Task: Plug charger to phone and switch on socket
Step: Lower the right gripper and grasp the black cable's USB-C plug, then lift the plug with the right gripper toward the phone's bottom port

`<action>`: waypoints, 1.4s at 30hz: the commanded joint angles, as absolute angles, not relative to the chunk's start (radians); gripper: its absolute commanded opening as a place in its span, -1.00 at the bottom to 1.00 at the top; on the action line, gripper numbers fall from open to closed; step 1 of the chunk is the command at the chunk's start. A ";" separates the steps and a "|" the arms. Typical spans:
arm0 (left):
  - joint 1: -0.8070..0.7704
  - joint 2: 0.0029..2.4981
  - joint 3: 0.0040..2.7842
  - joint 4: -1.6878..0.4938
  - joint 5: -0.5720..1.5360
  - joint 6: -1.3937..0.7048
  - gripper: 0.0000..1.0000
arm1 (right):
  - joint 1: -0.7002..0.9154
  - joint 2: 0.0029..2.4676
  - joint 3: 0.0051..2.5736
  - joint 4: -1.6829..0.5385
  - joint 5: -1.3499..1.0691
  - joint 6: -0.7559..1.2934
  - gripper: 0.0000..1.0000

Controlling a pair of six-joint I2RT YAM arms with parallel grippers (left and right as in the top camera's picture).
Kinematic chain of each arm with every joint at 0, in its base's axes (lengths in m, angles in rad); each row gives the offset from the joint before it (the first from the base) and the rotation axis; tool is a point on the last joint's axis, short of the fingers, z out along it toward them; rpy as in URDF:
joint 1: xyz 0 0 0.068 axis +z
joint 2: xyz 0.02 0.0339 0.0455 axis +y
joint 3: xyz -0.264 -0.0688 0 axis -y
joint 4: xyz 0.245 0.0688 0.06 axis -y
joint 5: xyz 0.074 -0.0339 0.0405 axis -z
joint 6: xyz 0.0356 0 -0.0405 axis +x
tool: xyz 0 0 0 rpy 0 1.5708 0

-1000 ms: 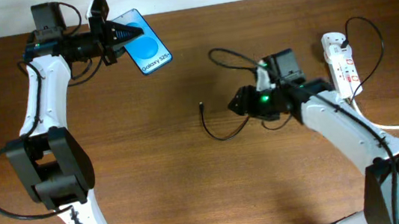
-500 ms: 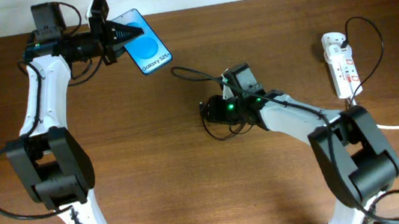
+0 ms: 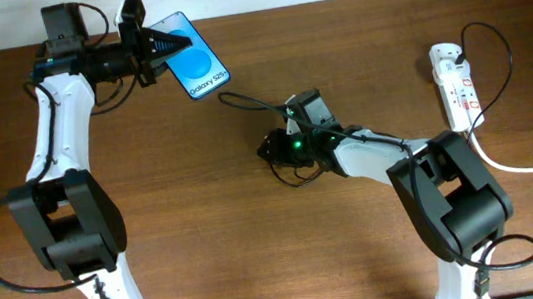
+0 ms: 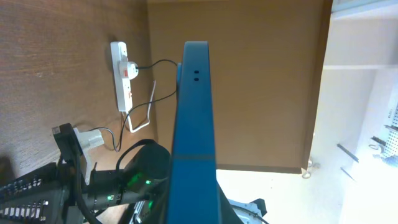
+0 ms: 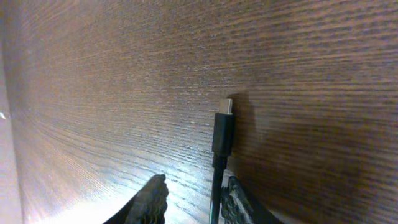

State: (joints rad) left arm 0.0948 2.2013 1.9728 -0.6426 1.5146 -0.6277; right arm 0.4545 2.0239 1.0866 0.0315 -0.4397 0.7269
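Just in front of phone (image 3: pixel 199 69) and slightly right, far from socket (image 3: pixel 455 83): charger (image 5: pixel 222 134) tip flat on table (image 5: pixel 93 74). Light, limp cable, small stiff plug; probably best gripped on plug body. Jaws of right gripper (image 5: pixel 193 199) apart astride cable, not clamping. Phone edge pinched tight in left gripper (image 3: pixel 157 49).

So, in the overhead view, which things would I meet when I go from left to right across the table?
phone → right gripper → socket
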 commanded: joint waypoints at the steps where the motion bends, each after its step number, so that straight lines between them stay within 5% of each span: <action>1: 0.097 2.195 1.982 -0.640 1.549 -0.616 -1.00 | 0.466 2.095 1.072 0.009 -0.379 0.742 -0.35; 9: 0.097 2.195 1.982 -0.640 1.549 -0.616 -1.00 | 0.463 2.106 1.072 0.009 -0.387 0.735 -0.90; 19: 0.096 2.195 1.982 -0.640 1.549 -0.616 -1.00 | 0.316 1.829 1.073 -0.138 -0.758 0.422 -0.92; 27: 0.075 2.195 1.982 -0.640 1.560 -0.616 -1.00 | 0.281 1.431 1.073 -0.326 -0.917 0.397 -0.92; 42: -0.039 2.195 1.982 -0.636 1.574 -0.609 -1.00 | 0.419 1.371 1.072 -0.254 -0.752 0.762 -0.92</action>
